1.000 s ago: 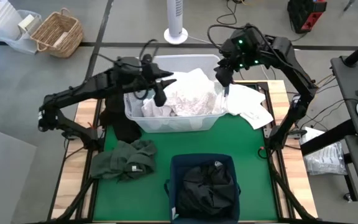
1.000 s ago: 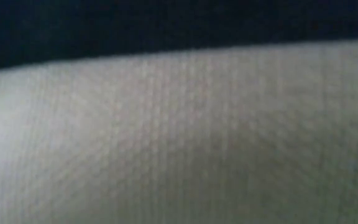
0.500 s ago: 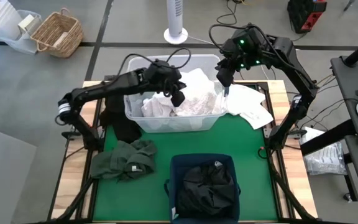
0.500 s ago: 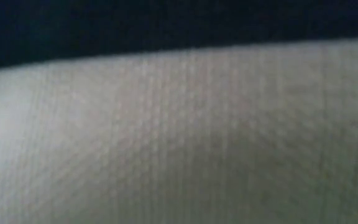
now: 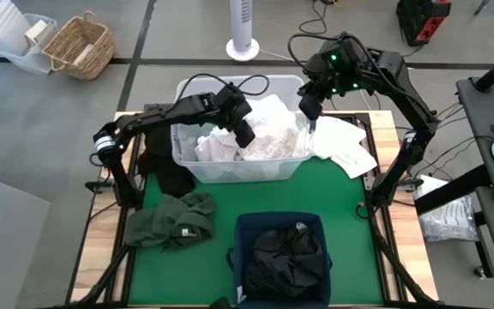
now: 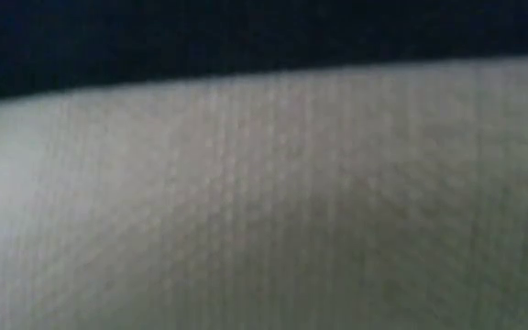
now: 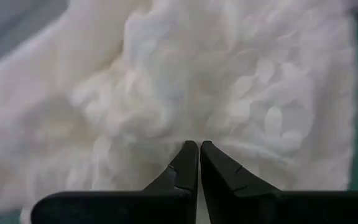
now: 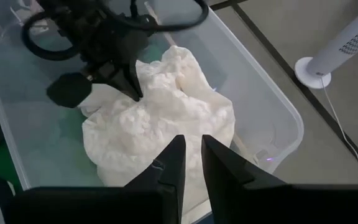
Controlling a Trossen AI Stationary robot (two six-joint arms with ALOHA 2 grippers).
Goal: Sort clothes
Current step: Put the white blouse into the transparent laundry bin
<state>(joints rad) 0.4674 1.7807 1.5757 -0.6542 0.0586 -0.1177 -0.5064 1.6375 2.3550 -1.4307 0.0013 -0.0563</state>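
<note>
My left end effector (image 5: 245,137) has moved into the tub (image 5: 187,167) and closed over the whites (image 5: 268,129), grip unconfirmed. The right end effector (image 5: 309,110) hovers, nearly closed, empty. Darks (image 5: 171,221) remain out.

Clear plastic tub (image 5: 230,172) at the desk's (image 5: 114,257) far middle, green mat (image 5: 221,219) under it. Navy square bin (image 5: 251,232) at the near edge. Off the desk: wicker basket (image 5: 80,45) and white bins (image 5: 7,30) on the floor far left, white tower fan (image 5: 243,30), possibly a heater, behind the tub.
</note>
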